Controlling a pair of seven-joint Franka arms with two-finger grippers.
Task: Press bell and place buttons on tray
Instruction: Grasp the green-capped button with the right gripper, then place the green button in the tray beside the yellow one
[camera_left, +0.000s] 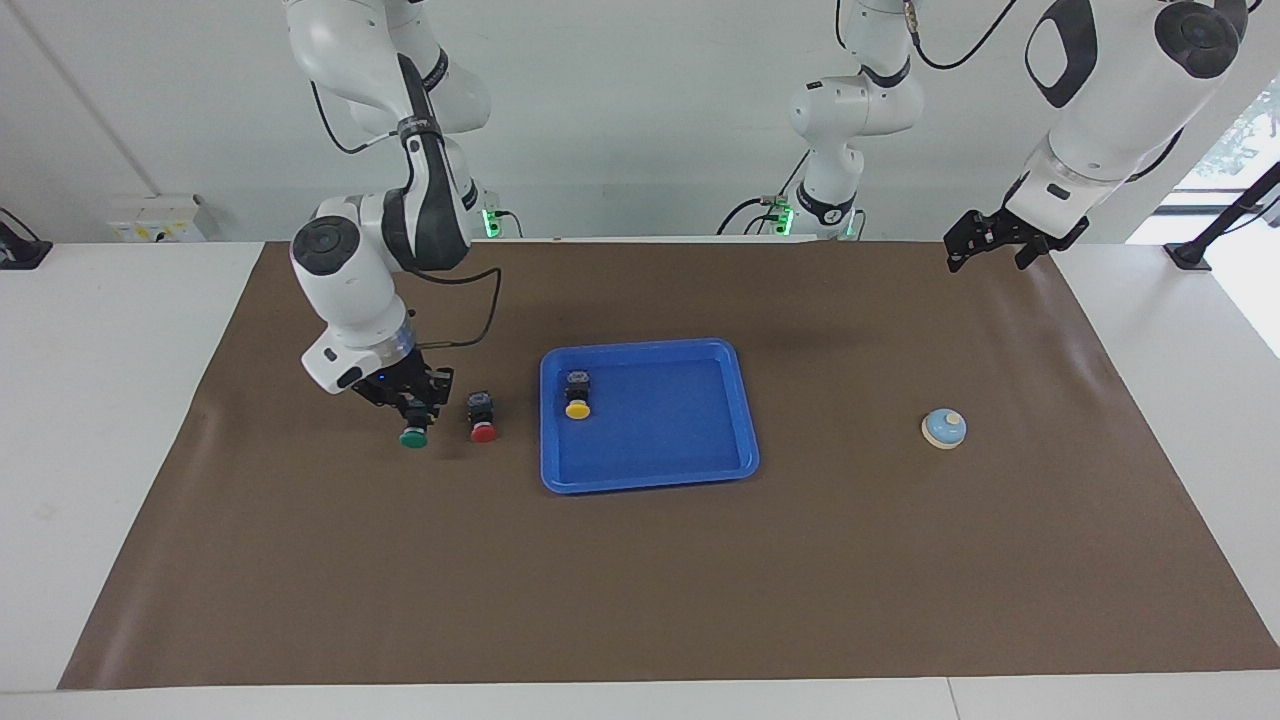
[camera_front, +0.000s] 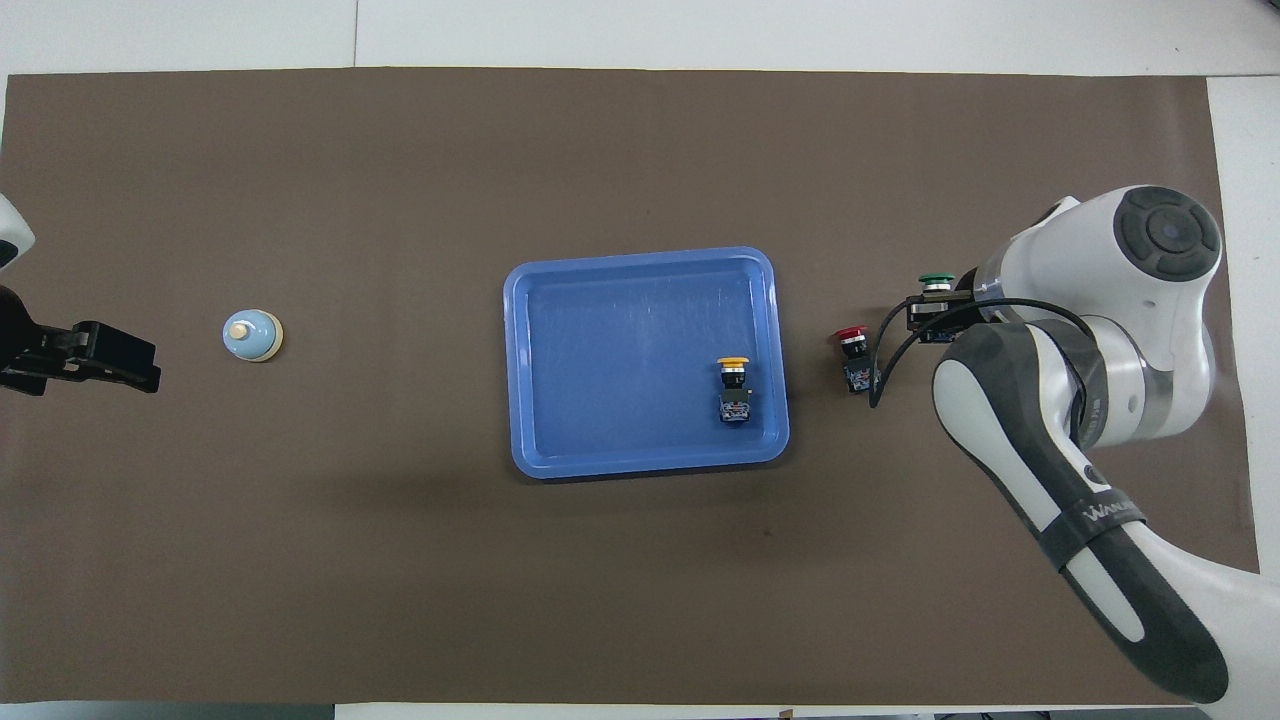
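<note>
Tray (camera_left: 745, 400): glossy blue plastic, smooth, faint scuffs on floor.
Mat (camera_left: 640, 580): matt brown sheet, paper-like, slight ripples at edges.
Buttons: matt black blocky bodies; smooth plastic caps, yellow (camera_left: 577, 409), red (camera_left: 483, 433), green (camera_left: 413, 438).
Bell (camera_left: 944, 428): smooth, lightly shiny pale-blue dome, cream rim.
Arms (camera_left: 350, 280): glossy white shells, black matt joints.

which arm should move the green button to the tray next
Right. Its pincer already holds the green button off the mat, beside the red button and near the tray. The left pincer waits raised at the table's edge.
</note>
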